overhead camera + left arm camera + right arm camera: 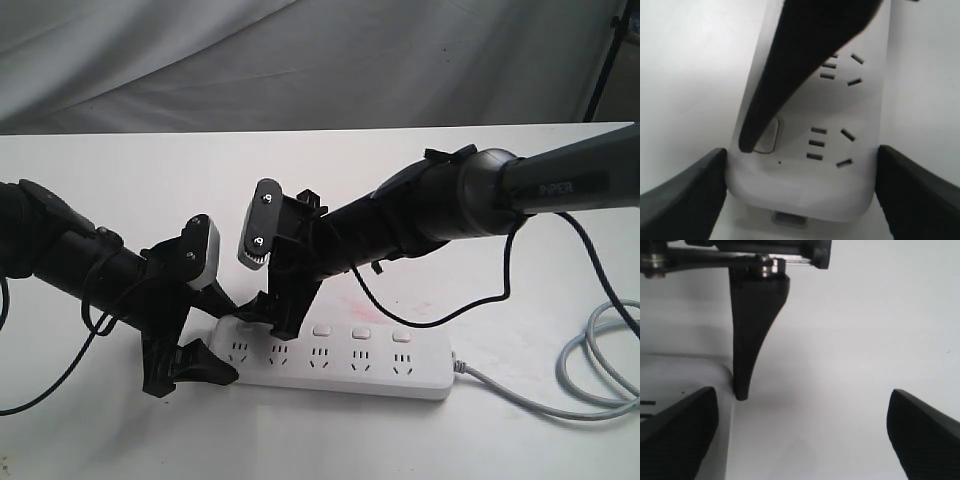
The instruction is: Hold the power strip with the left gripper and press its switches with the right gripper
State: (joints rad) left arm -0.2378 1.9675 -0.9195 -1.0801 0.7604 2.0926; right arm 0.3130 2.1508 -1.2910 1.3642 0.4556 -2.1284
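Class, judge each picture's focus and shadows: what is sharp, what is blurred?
Exterior view: evenly lit and sharp, soft shadows beneath the arms, white power strip faint against the white table. Left wrist view: sockets crisp, the left pincer blurred at the frame's corners. Right wrist view: soft throughout, faint shadow on the table.

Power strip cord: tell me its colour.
The cord is grey, best seen in the exterior view.

Left pincer [801, 155] clamped, right pincer [800, 405] wide
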